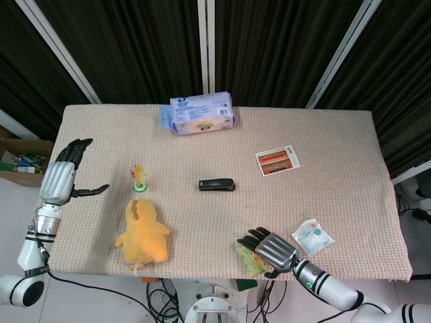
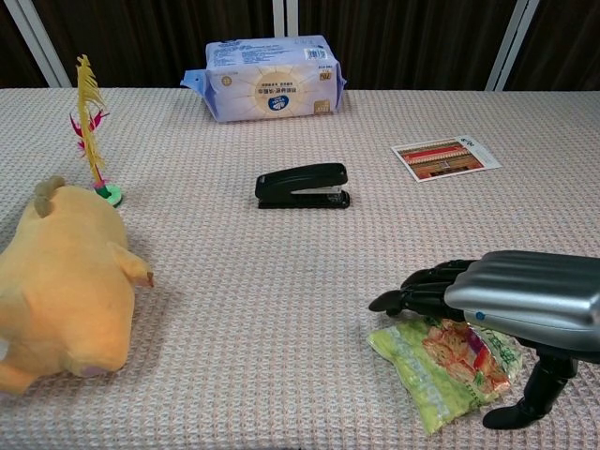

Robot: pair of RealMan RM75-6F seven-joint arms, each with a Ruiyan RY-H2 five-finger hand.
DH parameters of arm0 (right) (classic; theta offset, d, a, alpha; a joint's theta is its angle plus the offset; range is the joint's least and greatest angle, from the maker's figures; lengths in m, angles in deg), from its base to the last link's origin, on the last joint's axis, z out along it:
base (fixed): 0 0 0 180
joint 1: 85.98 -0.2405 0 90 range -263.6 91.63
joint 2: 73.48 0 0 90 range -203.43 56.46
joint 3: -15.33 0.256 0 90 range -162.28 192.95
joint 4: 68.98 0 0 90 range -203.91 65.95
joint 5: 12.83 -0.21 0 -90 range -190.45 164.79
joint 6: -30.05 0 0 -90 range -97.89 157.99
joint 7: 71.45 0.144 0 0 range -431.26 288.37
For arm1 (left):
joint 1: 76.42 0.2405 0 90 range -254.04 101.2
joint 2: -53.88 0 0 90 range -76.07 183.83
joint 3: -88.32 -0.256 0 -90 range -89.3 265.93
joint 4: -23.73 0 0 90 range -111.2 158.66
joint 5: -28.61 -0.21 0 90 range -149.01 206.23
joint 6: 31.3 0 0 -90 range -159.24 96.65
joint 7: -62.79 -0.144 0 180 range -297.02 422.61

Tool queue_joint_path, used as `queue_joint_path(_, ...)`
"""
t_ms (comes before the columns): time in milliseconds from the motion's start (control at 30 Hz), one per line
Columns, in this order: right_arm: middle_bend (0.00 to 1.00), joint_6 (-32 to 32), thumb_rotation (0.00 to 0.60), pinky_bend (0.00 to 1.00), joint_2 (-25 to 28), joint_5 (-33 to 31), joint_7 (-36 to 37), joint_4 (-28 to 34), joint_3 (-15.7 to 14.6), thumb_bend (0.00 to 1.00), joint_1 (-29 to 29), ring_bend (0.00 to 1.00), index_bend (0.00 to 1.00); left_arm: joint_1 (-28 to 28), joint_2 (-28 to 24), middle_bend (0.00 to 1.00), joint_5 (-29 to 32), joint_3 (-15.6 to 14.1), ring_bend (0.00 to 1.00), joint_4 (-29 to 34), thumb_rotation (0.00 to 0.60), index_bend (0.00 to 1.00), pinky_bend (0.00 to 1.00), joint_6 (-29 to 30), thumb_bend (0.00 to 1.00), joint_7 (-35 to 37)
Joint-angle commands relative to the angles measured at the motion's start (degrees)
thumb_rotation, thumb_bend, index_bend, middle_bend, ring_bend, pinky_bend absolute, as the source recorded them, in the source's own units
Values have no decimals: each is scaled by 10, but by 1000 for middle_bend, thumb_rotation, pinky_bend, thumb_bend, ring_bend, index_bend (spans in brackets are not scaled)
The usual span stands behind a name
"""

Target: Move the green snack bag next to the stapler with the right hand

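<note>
The green snack bag [image 2: 439,364] lies flat near the table's front edge, right of centre; in the head view only its left part [image 1: 246,259] shows from under the hand. My right hand [image 2: 511,302] hovers low over the bag's far side, fingers stretched left and thumb hanging down beside it, holding nothing; from the head camera the right hand [image 1: 269,247] covers most of the bag. The black stapler [image 2: 303,186] sits mid-table, well beyond the bag [image 1: 217,184]. My left hand [image 1: 62,177] is raised at the table's left edge, fingers apart and empty.
A yellow plush toy [image 2: 61,289] lies front left, with a feathered shuttlecock [image 2: 90,128] behind it. A blue wipes pack [image 2: 270,78] is at the back, a postcard [image 2: 444,157] to the right, and a small white packet [image 1: 312,236] just right of my right hand.
</note>
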Motion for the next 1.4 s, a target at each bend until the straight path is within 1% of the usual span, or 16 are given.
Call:
queue_joint_path(33, 244, -3, 600, 212, -4, -10, -9, 0, 0, 176, -1, 137, 58, 0, 0, 98, 0, 0, 53, -1, 441, 75, 152, -1, 0, 1)
queue_joint_path(133, 303, -14, 600, 265, -9, -14, -16, -1, 0, 178, 1, 197, 166, -2, 2, 98, 0, -1, 53, -3, 443, 75, 152, -4, 0, 2)
queue_joint_path(267, 375, -39, 600, 355, -15, -8, -20, -3, 0, 192, 10, 292, 346, -3, 3, 99, 0, -2, 53, -4, 443, 75, 152, -5, 0, 1)
queue_joint_path(367, 425, -51, 600, 407, -16, -7, -26, -5, -2, 202, 14, 343, 435, -3, 3, 98, 1, -2, 53, -4, 445, 75, 152, -5, 0, 0)
queue_joint_path(533, 480, -62, 600, 471, -24, -9, -36, -11, -4, 219, 18, 404, 534, -2, 5, 98, 1, -3, 53, -6, 442, 75, 152, -4, 0, -1)
queue_joint_path(700, 605, -97, 600, 610, -41, 8, -49, -28, -4, 252, 32, 531, 703, -1, 9, 98, 4, -5, 53, -10, 443, 75, 152, -7, 0, -3)
queue_joint_path(767, 646, -111, 600, 653, -44, 17, -47, -32, -3, 269, 37, 569, 756, -1, 9, 98, 4, -5, 53, -11, 445, 75, 153, -6, 0, -2)
queue_joint_path(867, 683, -128, 600, 692, -42, 26, -39, -33, 0, 282, 42, 603, 802, 0, 9, 98, 4, -5, 53, -13, 441, 75, 152, -5, 0, 0)
queue_joint_path(967, 702, -136, 600, 719, -41, 34, -26, -36, 1, 293, 44, 626, 826, 0, 10, 98, 3, -5, 53, -14, 445, 75, 152, -4, 0, 2)
queue_joint_path(1200, 717, -149, 600, 734, -36, 45, -3, -41, 8, 329, 45, 642, 850, 3, 10, 98, 2, -6, 53, -17, 443, 75, 152, -3, 0, 6)
queue_joint_path(1333, 720, -175, 600, 739, -21, 51, 12, -33, 26, 332, 47, 645, 855, 5, 8, 98, 1, -6, 53, -18, 445, 75, 152, 1, 0, 10)
queue_joint_path(1400, 720, -189, 600, 739, -8, 50, 16, -27, 45, 332, 44, 645, 854, 6, 7, 98, 0, -6, 53, -18, 442, 75, 152, 3, 0, 12)
